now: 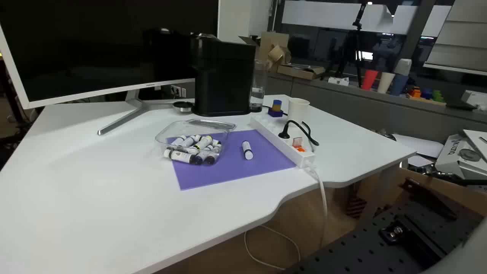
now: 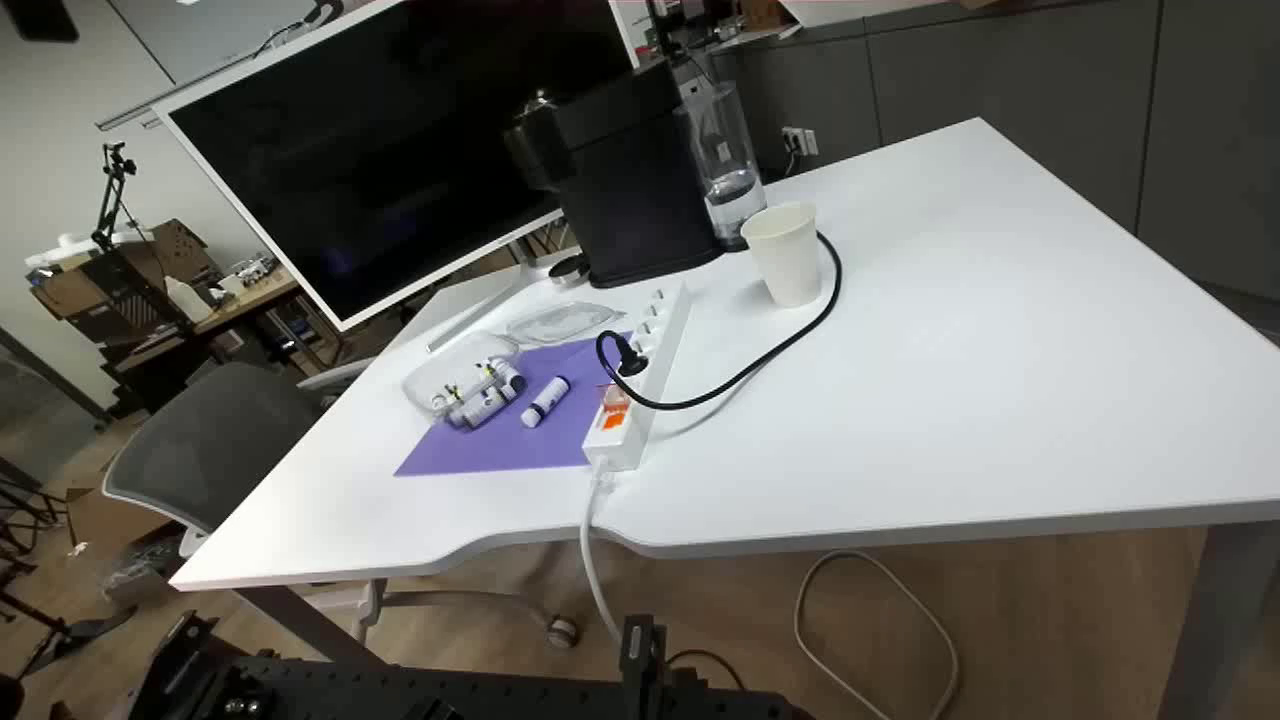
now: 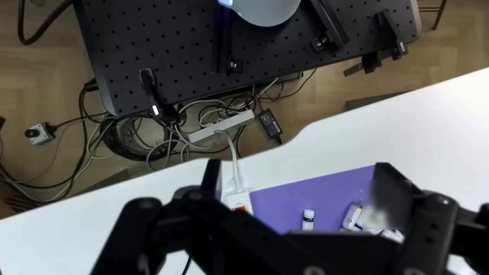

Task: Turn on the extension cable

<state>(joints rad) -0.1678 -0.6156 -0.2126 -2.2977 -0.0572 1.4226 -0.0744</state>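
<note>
The extension cable is a white power strip lying on the white table in both exterior views (image 1: 288, 149) (image 2: 634, 440). Its orange switch (image 1: 300, 149) (image 2: 614, 419) is at the end near the table edge, with a translucent reddish piece standing beside it. A black plug (image 1: 283, 134) (image 2: 631, 362) with a black cord sits in the strip. In the wrist view only the strip's end (image 3: 237, 198) and part of the switch (image 3: 240, 208) show; the gripper hides the rest. My gripper (image 3: 300, 172) is open and empty, high above the table. It is out of both exterior views.
A purple sheet (image 1: 228, 175) lies beside the strip, with one small vial (image 1: 247, 150) and a clear container (image 1: 163, 135) of several vials. A white cup (image 1: 298, 110), a black machine (image 1: 224, 76) and a monitor (image 1: 95, 49) stand behind. The white lead (image 1: 323, 198) hangs over the table edge.
</note>
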